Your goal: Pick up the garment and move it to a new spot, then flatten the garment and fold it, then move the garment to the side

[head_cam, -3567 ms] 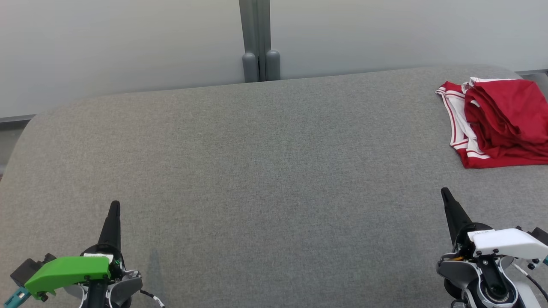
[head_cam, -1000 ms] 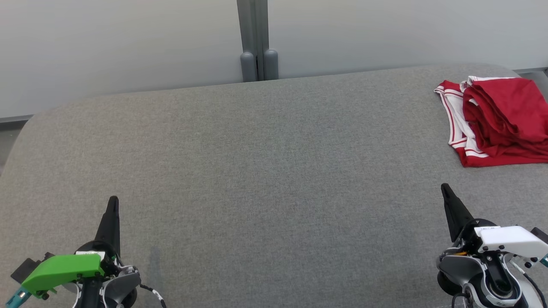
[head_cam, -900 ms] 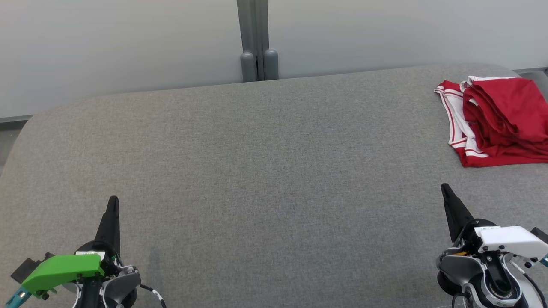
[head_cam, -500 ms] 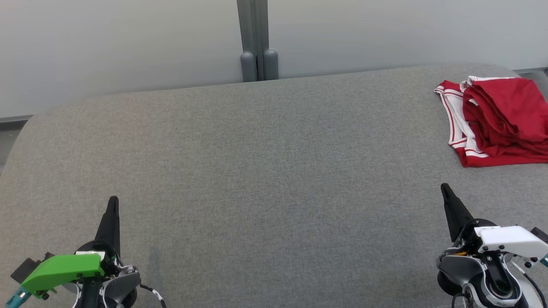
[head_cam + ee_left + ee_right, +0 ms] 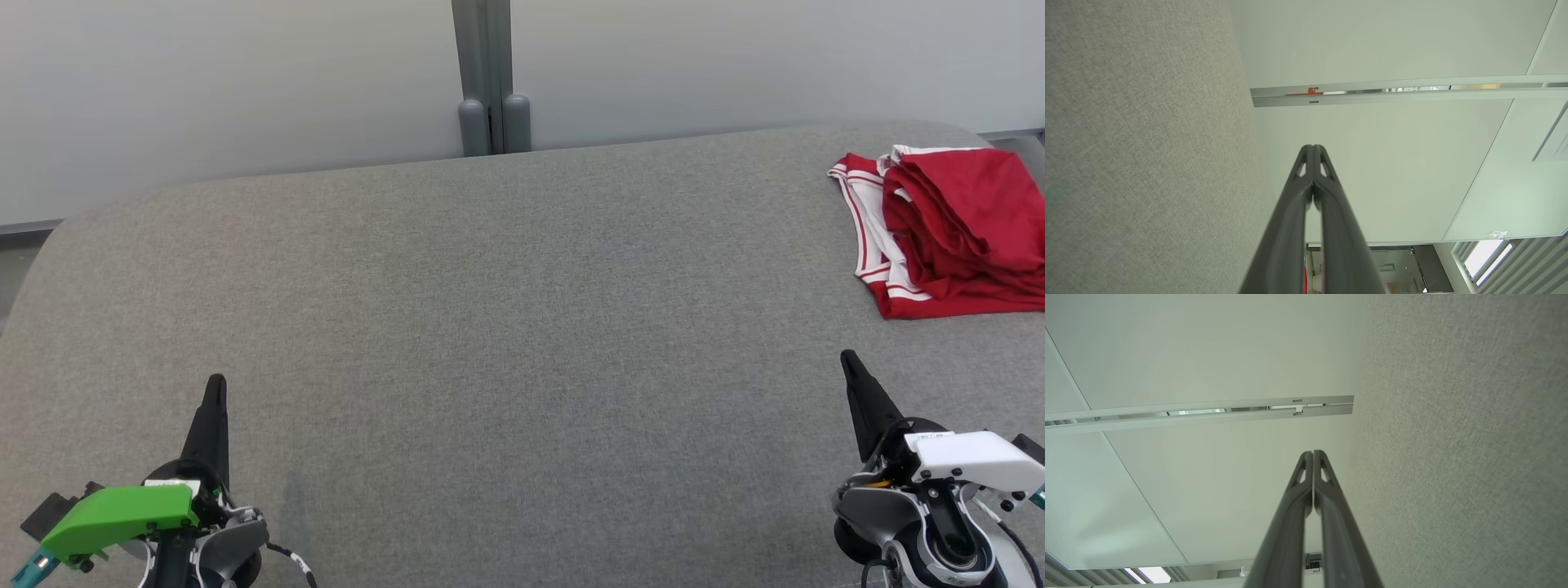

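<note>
Garment (image 5: 955,233), apparently folded, on grey fabric surface (image 5: 522,327) before pale wall (image 5: 245,82)

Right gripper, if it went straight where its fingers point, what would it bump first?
Probably the pale wall behind the grey surface. The right gripper points past the red garment, which lies off to its right. Depth is hard to judge.

The garment (image 5: 955,237) runs off the head view's right edge, so its far side is unseen; its top folds hide the layers beneath; the left gripper (image 5: 215,384) and right gripper (image 5: 846,357) are cut off below the wrist by the bottom edge; low in the left wrist view a red sliver (image 5: 1305,280) — possibly the garment — is too small to tell
</note>
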You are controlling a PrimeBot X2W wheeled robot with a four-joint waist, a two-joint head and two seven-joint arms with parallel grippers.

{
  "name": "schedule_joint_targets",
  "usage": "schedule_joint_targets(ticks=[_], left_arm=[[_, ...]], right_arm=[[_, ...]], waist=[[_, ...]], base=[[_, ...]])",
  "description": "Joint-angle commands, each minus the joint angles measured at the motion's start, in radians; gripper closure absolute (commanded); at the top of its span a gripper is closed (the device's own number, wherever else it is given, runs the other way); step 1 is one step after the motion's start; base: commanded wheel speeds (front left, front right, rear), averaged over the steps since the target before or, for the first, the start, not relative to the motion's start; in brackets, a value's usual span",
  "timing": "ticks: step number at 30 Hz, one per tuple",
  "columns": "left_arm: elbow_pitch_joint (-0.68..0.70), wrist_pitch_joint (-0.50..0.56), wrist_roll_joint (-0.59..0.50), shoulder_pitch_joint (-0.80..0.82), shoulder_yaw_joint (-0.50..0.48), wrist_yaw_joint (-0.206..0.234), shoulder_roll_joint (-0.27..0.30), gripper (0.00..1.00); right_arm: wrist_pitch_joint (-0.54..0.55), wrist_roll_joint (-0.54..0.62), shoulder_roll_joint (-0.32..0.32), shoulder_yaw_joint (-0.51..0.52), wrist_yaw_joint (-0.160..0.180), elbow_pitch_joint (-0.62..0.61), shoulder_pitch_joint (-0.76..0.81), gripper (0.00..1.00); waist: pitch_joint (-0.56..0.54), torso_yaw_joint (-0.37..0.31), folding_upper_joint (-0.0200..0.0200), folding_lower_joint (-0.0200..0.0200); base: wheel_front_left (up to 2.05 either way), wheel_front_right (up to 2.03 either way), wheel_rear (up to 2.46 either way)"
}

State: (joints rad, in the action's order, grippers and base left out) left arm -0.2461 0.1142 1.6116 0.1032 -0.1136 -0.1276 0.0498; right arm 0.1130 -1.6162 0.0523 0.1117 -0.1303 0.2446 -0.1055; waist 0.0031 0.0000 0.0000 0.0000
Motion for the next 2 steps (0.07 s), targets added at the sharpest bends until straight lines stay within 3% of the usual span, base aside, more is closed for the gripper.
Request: schedule_joint_targets(ticks=[1,2], left_arm=[[0.002,0.003,0.003,0.011,-0.002,-0.006,0.001,1.0],[0.002,0.003,0.003,0.011,-0.002,-0.006,0.001,1.0]], right_arm=[[0.002,0.003,0.0,0.002,-0.001,0.001,-0.007,1.0],[0.003,0.003,0.0,0.002,-0.001,0.001,-0.007,1.0]], waist=[[0.0,0.0,0.0,0.0],[0.0,0.0,0.0,0.0]], base=[[0.0,0.0,0.0],[0.0,0.0,0.0]])
